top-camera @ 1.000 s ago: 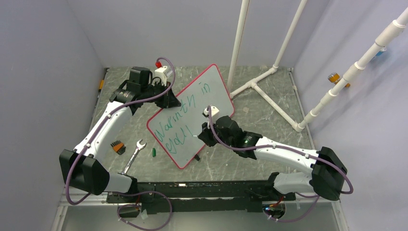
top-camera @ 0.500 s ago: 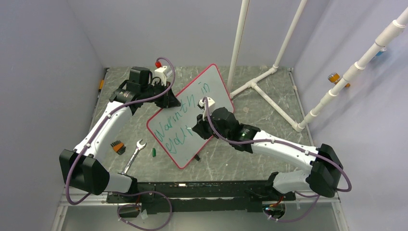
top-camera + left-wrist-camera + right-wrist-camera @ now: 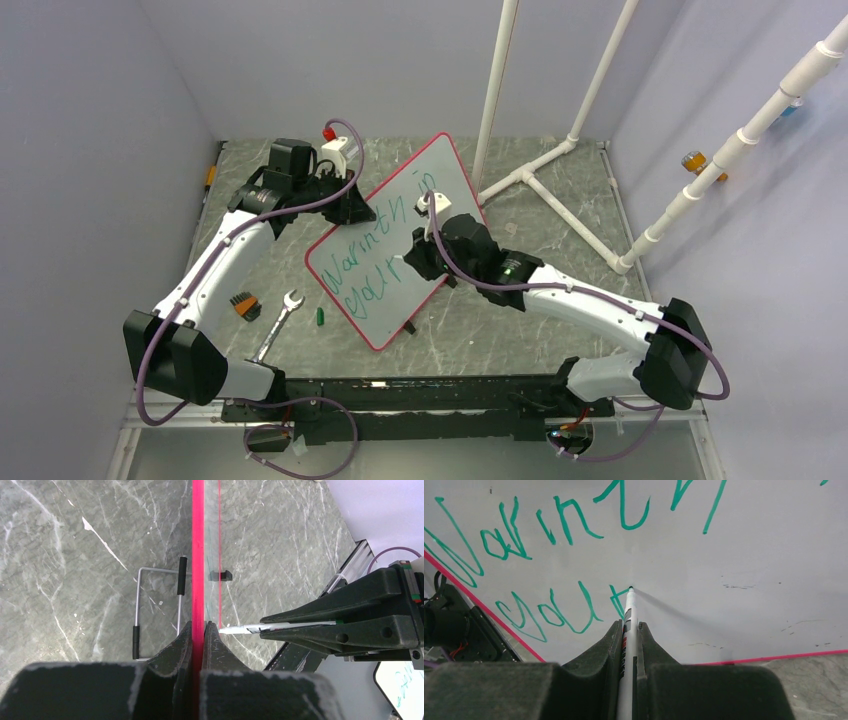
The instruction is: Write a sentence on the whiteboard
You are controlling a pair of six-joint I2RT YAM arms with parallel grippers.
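The whiteboard [image 3: 440, 170], white with a thin red rim, stands tilted at the table's middle. My left gripper [image 3: 357, 212] is shut on its red rim [image 3: 198, 555] at the upper left edge. My right gripper [image 3: 412, 262] is shut on a white marker [image 3: 629, 611] whose tip touches the board [image 3: 749, 540]. The sentence [image 3: 365, 255] is green lettering in two lines: "Warmth in" above, "your" below, the tip at the end of the last letter [image 3: 616, 602]. The marker also shows in the left wrist view [image 3: 260, 628].
A green marker cap [image 3: 320, 316], a wrench [image 3: 280, 322] and a small black-and-orange block [image 3: 244, 304] lie left of the board. A white pipe frame [image 3: 545, 180] stands at the back right. A wire stand [image 3: 159, 611] props the board from behind.
My right gripper has moved up and left across the board with the marker, adding a stroke to the second line. The left arm has not moved.
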